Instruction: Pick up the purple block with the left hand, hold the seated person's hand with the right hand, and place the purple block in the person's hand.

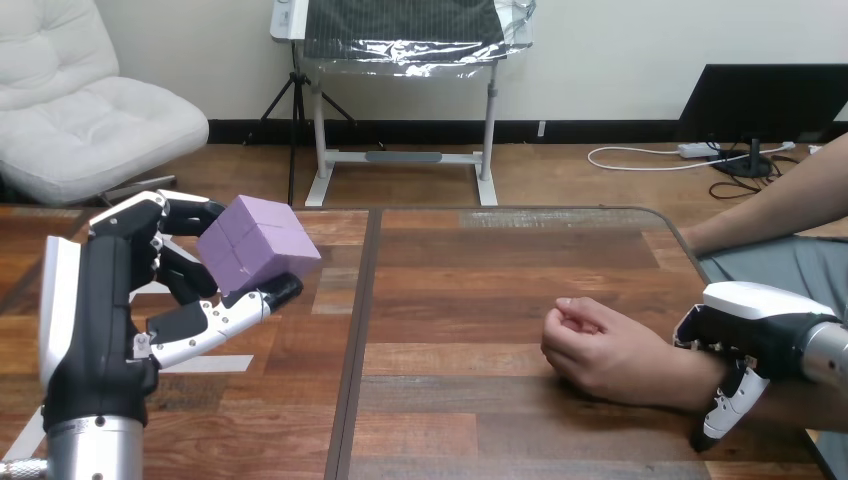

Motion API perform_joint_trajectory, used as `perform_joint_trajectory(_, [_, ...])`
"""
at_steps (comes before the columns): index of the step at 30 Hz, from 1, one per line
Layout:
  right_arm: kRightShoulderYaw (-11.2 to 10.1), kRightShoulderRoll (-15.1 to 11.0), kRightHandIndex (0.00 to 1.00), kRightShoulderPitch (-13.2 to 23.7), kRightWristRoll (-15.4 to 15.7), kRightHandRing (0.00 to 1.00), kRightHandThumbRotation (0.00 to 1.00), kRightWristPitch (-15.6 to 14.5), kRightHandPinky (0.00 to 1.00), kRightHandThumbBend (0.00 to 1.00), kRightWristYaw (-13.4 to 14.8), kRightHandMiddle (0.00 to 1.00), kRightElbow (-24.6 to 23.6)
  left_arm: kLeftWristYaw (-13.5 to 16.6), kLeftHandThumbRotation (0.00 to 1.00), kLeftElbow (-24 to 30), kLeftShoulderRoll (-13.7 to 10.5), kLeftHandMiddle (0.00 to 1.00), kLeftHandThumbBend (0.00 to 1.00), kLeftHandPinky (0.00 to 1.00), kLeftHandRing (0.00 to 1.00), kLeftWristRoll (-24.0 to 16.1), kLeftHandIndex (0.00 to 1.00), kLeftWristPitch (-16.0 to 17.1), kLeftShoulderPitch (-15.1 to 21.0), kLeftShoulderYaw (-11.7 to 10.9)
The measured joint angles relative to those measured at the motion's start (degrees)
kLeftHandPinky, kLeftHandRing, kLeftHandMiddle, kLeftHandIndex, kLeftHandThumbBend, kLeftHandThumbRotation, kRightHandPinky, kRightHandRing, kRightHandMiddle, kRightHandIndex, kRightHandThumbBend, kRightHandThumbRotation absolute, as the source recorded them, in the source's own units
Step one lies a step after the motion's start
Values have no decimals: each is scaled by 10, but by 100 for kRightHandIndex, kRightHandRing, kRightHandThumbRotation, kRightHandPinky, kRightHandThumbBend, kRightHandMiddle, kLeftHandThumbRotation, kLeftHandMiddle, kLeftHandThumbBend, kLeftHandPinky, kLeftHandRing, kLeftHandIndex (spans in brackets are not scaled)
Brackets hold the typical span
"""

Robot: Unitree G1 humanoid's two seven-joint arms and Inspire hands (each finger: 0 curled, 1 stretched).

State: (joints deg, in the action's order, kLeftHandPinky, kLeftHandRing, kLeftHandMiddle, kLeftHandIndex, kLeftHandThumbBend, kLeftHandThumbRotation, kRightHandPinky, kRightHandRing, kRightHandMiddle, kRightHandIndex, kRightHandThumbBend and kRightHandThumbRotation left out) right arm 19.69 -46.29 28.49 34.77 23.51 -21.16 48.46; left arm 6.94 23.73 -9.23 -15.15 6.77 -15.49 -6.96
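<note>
The purple block (pixel 257 243) is lifted off the table at the left, pinched between the thumb and curled fingers of my left hand (pixel 130 300). The person's hand (pixel 600 350) rests on the table at the right, loosely closed, with its forearm running off to the right. My right hand (pixel 745 330) sits over the person's wrist, its thumb reaching down round the near side of it.
The wooden table (pixel 470 290) has a dark seam (pixel 355 340) running front to back between my left hand and the person's hand. A strip of white tape (pixel 215 365) lies on the table below my left hand.
</note>
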Motion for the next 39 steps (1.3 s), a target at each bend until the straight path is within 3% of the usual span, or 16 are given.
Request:
perform_joint_trajectory(13, [0, 1, 52, 6, -6, 40, 0, 0, 30, 89, 0, 48, 15, -3, 0, -3, 0, 34, 55, 22, 28, 1, 41, 1, 5, -5])
perform_joint_trajectory(19, [0, 3, 51, 10, -9, 38, 0, 0, 28, 89, 2, 47, 21, -9, 0, -19, -1, 34, 53, 23, 29, 10, 40, 8, 15, -8])
perform_joint_trajectory(39, [-4, 3, 51, 11, -42, 34, 0, 18, 26, 89, 12, 44, 32, -19, 0, -138, -3, 36, 56, 27, 31, 19, 41, 50, 96, -6])
